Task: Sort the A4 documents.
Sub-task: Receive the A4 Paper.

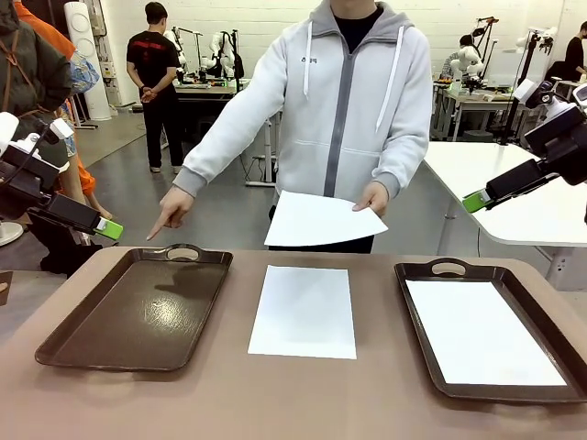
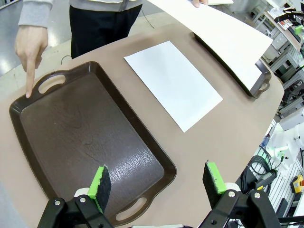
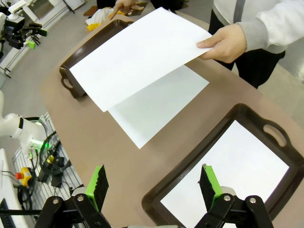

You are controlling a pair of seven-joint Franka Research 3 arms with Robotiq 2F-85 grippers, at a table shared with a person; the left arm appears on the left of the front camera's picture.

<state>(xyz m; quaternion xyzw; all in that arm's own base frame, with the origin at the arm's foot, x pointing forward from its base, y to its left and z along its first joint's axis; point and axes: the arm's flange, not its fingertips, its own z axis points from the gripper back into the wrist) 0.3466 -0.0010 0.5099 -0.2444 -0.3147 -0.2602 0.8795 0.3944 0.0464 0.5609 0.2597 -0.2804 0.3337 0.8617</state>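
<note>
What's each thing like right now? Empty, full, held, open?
Left tray: empty, a hand points at it.
Right tray: holds one sheet.
Middle sheet: flat on the table, between the trays.
Held sheet: in the other hand, in the air.
Left fingers: open.
Right fingers: open.

A polished grey floor (image 1: pixel 124 179) is seen beyond the brown desk (image 1: pixel 303 394). A white wall (image 1: pixel 266 18) is lined with cluttered workbenches (image 1: pixel 206 90), and a white table (image 1: pixel 532 220) is placed at the right, under even indoor light
</note>
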